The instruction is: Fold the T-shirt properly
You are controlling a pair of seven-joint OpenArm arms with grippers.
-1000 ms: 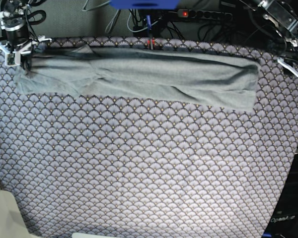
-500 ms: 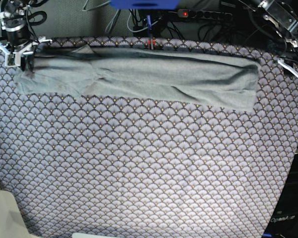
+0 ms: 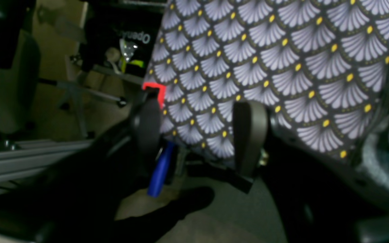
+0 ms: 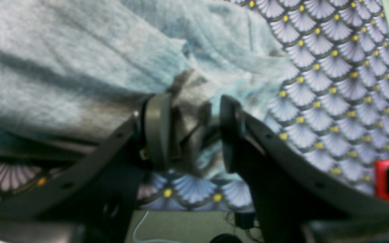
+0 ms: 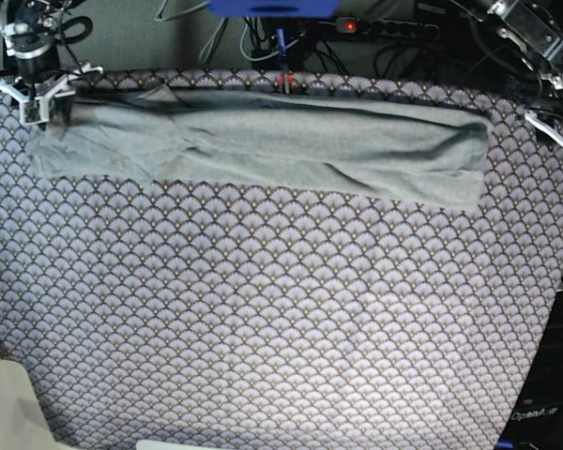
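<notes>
Heather-grey T-shirt (image 5: 263,141) on purple-grey scallop-patterned cloth (image 5: 281,309) with yellow dots.

The near and middle cloth (image 5: 281,319) lies bare and flat, so a gripper could cross it from either side. The T-shirt (image 5: 263,141) lies as a long band along the far edge, taking up nearly the full width there; only thin strips of cloth show past its two ends. Behind that edge, cables (image 5: 253,42) and a power strip (image 5: 385,28) crowd the way. The right gripper (image 5: 39,94) sits over the shirt's far corner, jaws apart with fabric between them. The left gripper (image 5: 555,131) hangs off the opposite edge, jaws apart, nothing between them.
</notes>
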